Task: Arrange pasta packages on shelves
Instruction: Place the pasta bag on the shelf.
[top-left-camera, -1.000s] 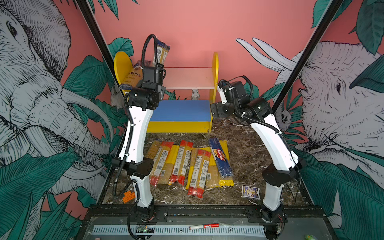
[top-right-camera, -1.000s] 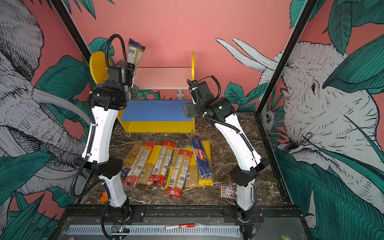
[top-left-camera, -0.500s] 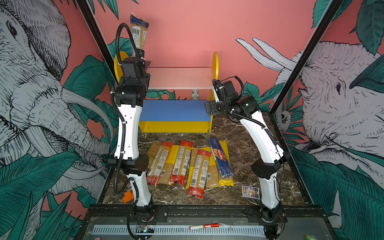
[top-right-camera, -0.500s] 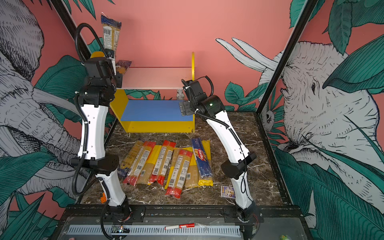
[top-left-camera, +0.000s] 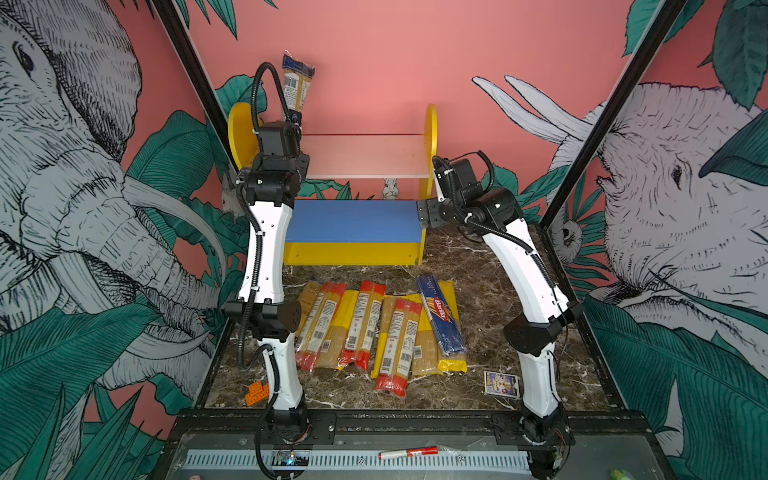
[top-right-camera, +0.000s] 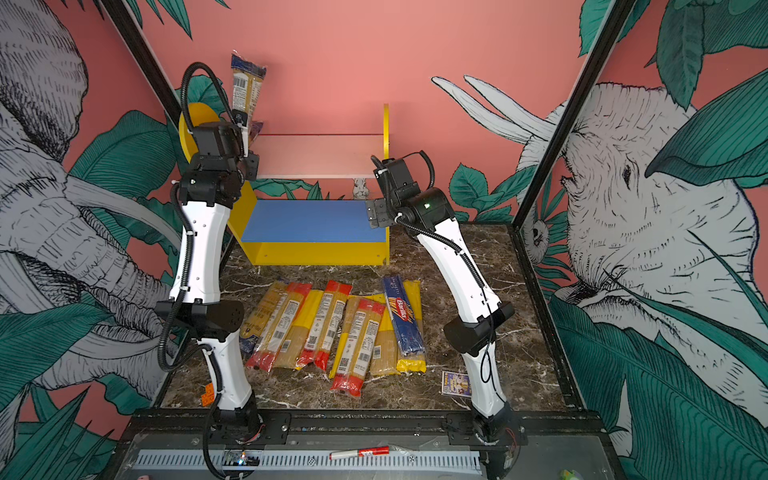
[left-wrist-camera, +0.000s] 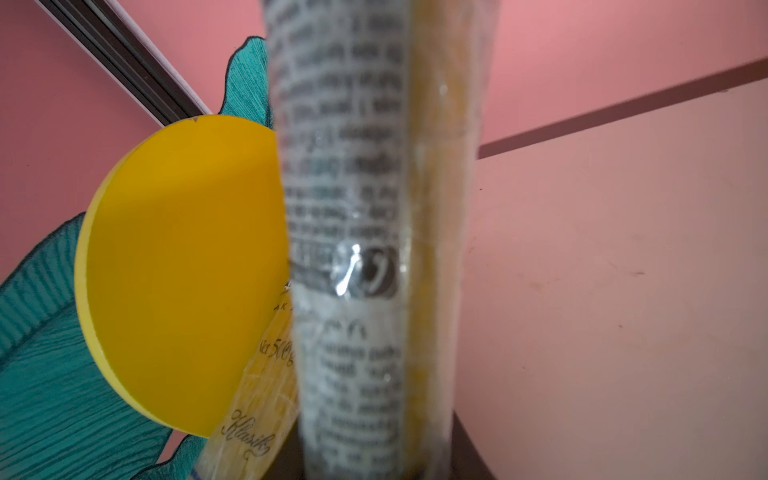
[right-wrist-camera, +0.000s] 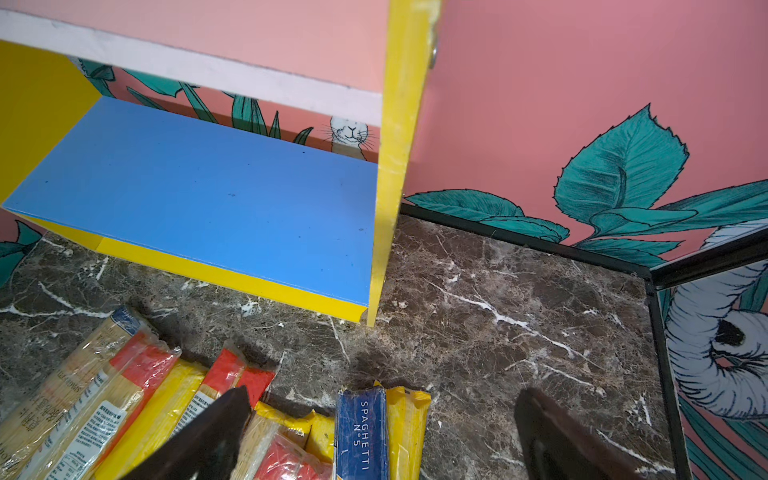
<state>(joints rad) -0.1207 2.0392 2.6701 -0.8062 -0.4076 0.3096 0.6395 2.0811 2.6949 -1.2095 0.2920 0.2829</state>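
Raised high: a tall clear-plastic spaghetti packet (top-left-camera: 297, 85) with a dark blue top end stands upright in the clenched left gripper (top-left-camera: 296, 119). It is held above the left end of the small yellow wooden shelf unit (top-left-camera: 430, 124), close to the unit's rounded left side panel (left-wrist-camera: 174, 266). The middle of the left wrist view is filled by that packet's printed back, blurred at close range. Behind it a second yellow-wrapped packet (left-wrist-camera: 257, 395) (its label reads "Klasik") appears to lean against the panel, though where it rests cannot be made out.

The shelf's pale pink upper board (top-left-camera: 365, 156) sits above its blue lower board (top-left-camera: 353, 220). Just off the lower board's right front corner, the right gripper (right-wrist-camera: 384, 397) hangs with its jaws spread wide and nothing between them.

On the brown marble tabletop (top-left-camera: 478, 266) in front of the shelf, a row of flat spaghetti packets (top-left-camera: 374, 328) lies side by side and overlapping, some yellow, some red-ended. A dark blue Barilla packet (top-left-camera: 440, 316) lies on top at the right of the row. A small purple-blue card box (top-left-camera: 501, 383) lies near the right arm's base. An orange toy block (top-left-camera: 257, 390) lies beside the left arm's base, and a red-and-white marker pen (top-left-camera: 409, 452) rests on the front rail.
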